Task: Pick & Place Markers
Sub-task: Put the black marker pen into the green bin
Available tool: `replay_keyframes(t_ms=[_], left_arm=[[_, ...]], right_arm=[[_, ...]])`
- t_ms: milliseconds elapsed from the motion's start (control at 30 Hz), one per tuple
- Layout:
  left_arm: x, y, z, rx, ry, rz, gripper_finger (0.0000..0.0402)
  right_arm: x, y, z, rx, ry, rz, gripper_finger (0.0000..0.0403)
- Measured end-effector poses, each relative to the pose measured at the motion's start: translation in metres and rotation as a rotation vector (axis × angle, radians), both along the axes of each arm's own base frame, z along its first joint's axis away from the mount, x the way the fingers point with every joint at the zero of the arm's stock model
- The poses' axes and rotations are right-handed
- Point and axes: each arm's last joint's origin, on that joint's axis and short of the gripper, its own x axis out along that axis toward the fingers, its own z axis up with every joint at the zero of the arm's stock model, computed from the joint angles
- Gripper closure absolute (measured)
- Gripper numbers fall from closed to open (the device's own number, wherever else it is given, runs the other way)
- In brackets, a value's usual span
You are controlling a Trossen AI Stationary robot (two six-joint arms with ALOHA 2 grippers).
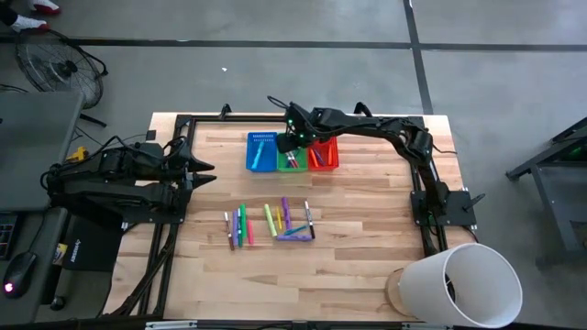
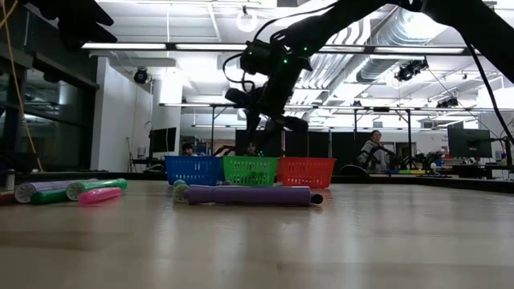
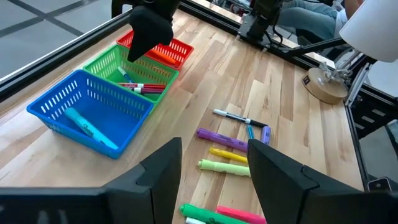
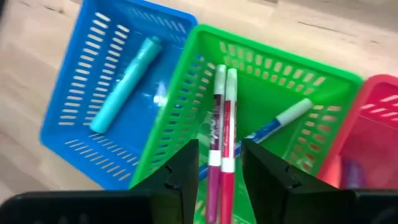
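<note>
While I watch the feeds, this is what I have on screen:

Markers on the table: a loose spread of markers (image 1: 271, 223) lies on the bare wood in front of the baskets, mixed green, pink, yellow, purple and blue, all flat on their sides.
Markers in the baskets: I count two red-and-white pens (image 4: 221, 146) side by side plus a blue-and-white one (image 4: 277, 124) in the green basket (image 4: 323, 121); one teal marker (image 4: 126, 84) rests alone in the blue basket (image 4: 74, 93); orange ones lie in the red basket (image 3: 177, 50).
Baskets: blue, green, red in one row, touching, toward the far edge of the table (image 1: 367, 211).
Right gripper: I see the right gripper (image 4: 219, 171) just above the green basket, fingers parted a narrow way, gripping nothing; the two red pens show in the gap below it.
Left gripper: my left gripper (image 3: 214, 171) waits at the table's left side, jaws wide, nothing between them.
Beyond: a white lamp shade (image 1: 463, 284) at the near right corner.
</note>
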Motion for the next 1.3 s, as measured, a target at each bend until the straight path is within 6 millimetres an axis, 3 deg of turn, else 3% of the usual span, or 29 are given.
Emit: replay_keyframes(t_ms=[367,667,1100,1300], left_arm=[[0.000,0.000,0.000,-0.002,0.000,-0.004,0.0221],[0.000,0.000,0.000,-0.002,0.000,-0.004,0.0221],[0.000,-0.001,0.000,-0.003,0.002,-0.031,0.0221],[0.000,-0.001,0.000,-0.002,0.002,-0.036,0.0221]], right_arm=[[-0.007,0.015,0.032,0.024,-0.061,0.052,0.0306],[-0.016,0.054,0.057,0.073,-0.022,0.146,0.0308],[-0.015,0.123,0.048,0.143,0.149,0.272,0.0308],[-0.019,0.151,0.046,0.086,0.248,0.220,0.0294]])
